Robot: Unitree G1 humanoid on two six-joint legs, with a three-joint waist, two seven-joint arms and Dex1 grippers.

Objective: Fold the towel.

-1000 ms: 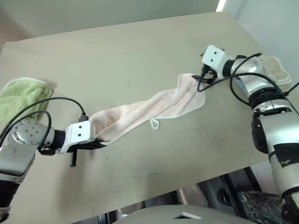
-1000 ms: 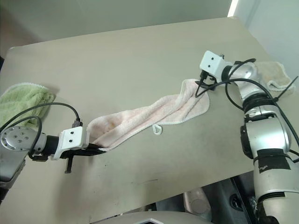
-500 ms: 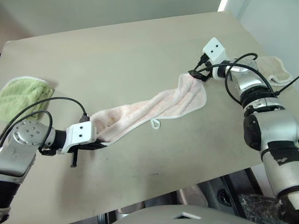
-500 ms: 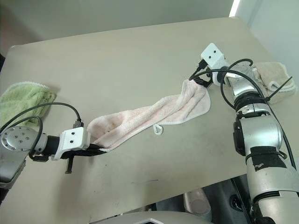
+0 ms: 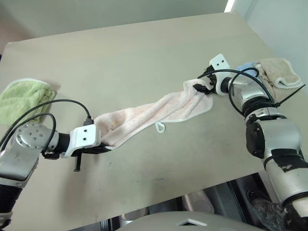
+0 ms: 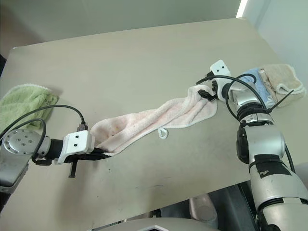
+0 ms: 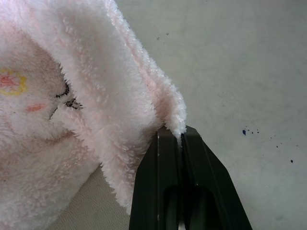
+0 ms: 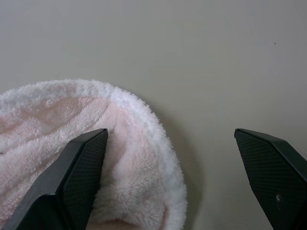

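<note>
The pale pink towel (image 5: 154, 113) lies bunched in a long diagonal strip across the table, its small white loop (image 5: 160, 127) at the near edge. My left gripper (image 5: 103, 148) is shut on the towel's near-left corner; in the left wrist view the cloth's edge is pinched between the black fingertips (image 7: 165, 139), with the dark embroidered mark (image 7: 67, 98) close by. My right gripper (image 5: 201, 85) stands open at the towel's far-right corner. In the right wrist view one finger (image 8: 76, 167) lies over the rounded corner of the towel (image 8: 120, 124) and the other over bare table.
A green terry cloth (image 5: 21, 98) lies at the table's left edge. A beige cloth (image 5: 276, 72) and a light blue cloth (image 5: 246, 67) sit at the right edge behind my right arm. The table's (image 5: 120, 57) front edge runs under my right arm.
My right gripper has sunk and rolled, coming down at the towel's far-right corner with its jaws still open. The left gripper and its hold on the towel have not moved.
</note>
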